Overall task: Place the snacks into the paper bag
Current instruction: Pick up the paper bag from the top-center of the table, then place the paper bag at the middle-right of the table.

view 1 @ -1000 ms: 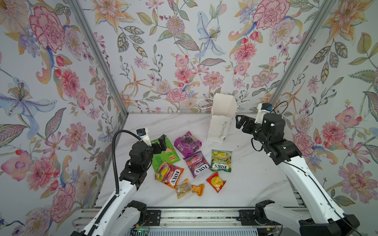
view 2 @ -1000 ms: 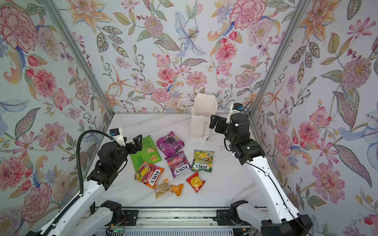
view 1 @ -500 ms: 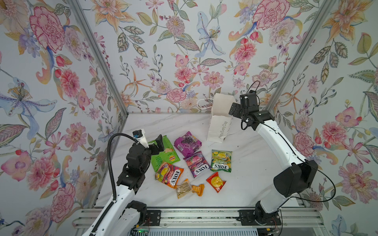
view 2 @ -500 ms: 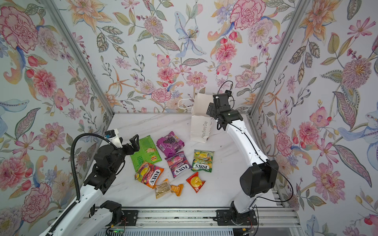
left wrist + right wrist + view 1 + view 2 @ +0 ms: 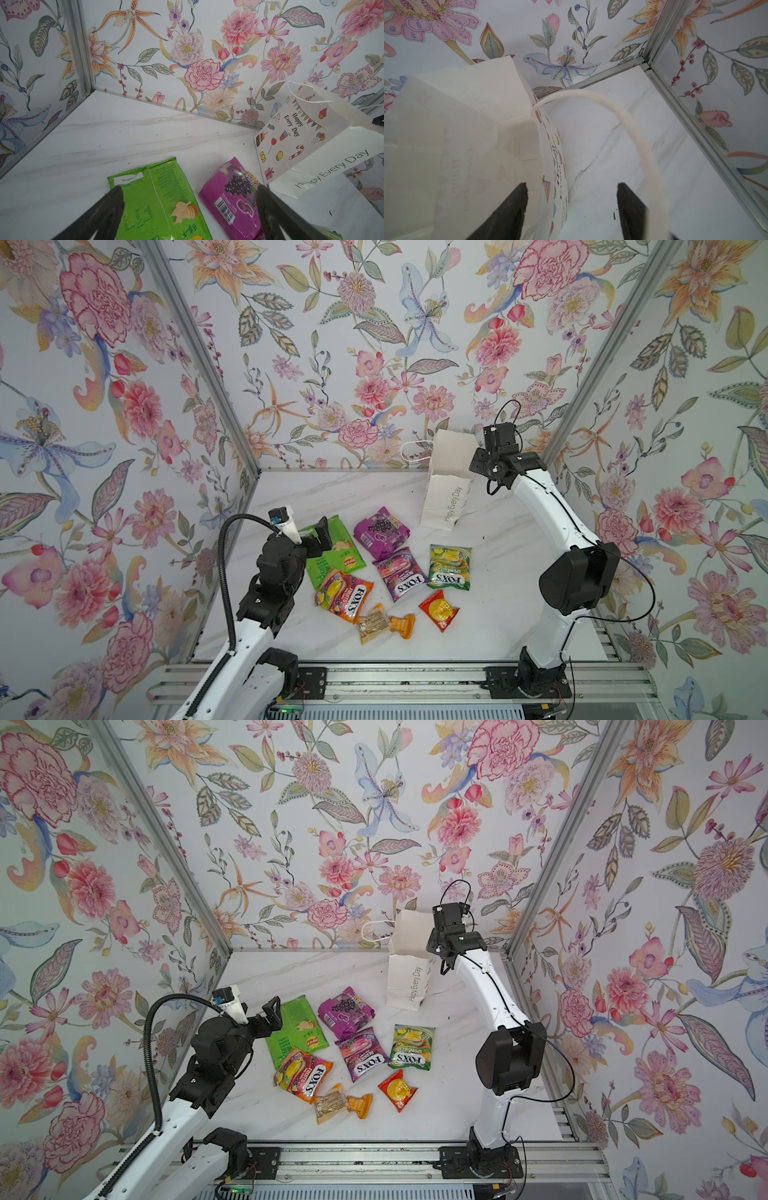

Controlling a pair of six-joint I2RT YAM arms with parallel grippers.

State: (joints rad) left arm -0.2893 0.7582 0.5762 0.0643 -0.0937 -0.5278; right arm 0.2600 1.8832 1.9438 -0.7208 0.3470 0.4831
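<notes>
Left arm [image 5: 245, 651] crouches at 8 o'clock, left gripper [image 5: 189, 188] spread wide (aimed toward 2 o'clock). Right arm [image 5: 548, 510] reaches to 1 o'clock, right gripper [image 5: 572, 187] parted.

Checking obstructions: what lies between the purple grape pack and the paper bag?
Bare tabletop only, between purple grape pack and paper bag, in both top views.

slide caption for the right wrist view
Right gripper, jaws apart, straddling one wall of the paper bag, cord handle arching ahead.
</notes>
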